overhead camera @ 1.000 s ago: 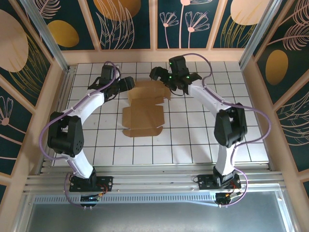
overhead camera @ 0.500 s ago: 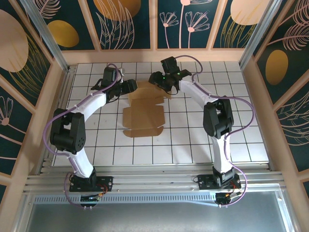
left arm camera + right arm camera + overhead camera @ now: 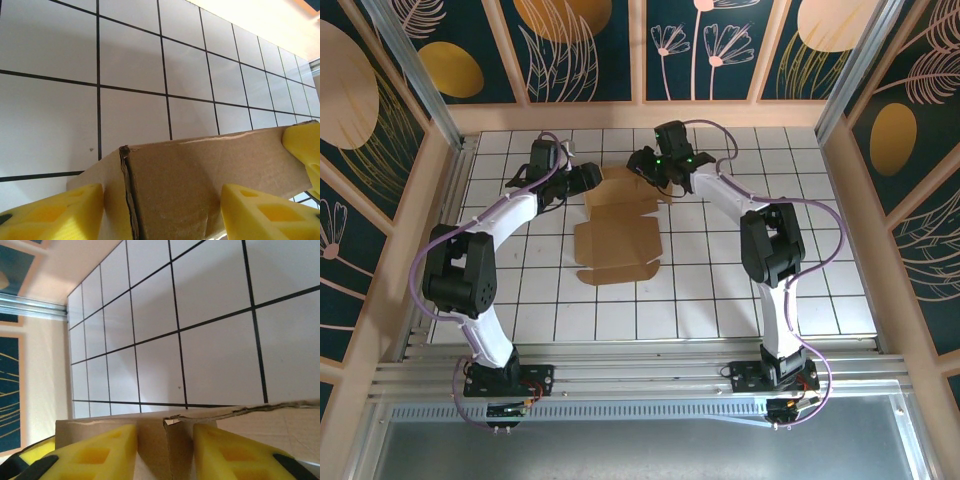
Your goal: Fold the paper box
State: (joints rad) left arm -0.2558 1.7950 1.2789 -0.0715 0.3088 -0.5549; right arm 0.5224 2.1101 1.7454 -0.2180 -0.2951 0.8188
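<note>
A brown paper box, not yet folded up, is seen as a flat die-cut sheet near the middle of the white tiled table, its near edge notched and lying on the tiles. Its far flap is lifted off the surface between the two arms. The left gripper is placed at the left end of that raised flap and the right gripper at its right end, both reaching in from opposite sides at the far part of the sheet. In the left wrist view, the yellow fingers are spread wide and nothing is pinched. The cardboard face is seen across the whole gap, with a rough vertical crease close to the left-hand finger and the flap's top edge running up to the right. A further yellow piece is seen at the flap's far end, touching it. In the right wrist view, the yellow fingertips are also held apart, by a narrower gap. They are set in front of the cardboard, not closed on it, and a short creased corner is visible between them below a torn-looking upper edge. Black grid lines and white tiles are seen beyond the flap in both wrist views. The table is enclosed by dark panels painted with leaves and flowers, and both arm bases are bolted to an aluminium rail at the near edge.
</note>
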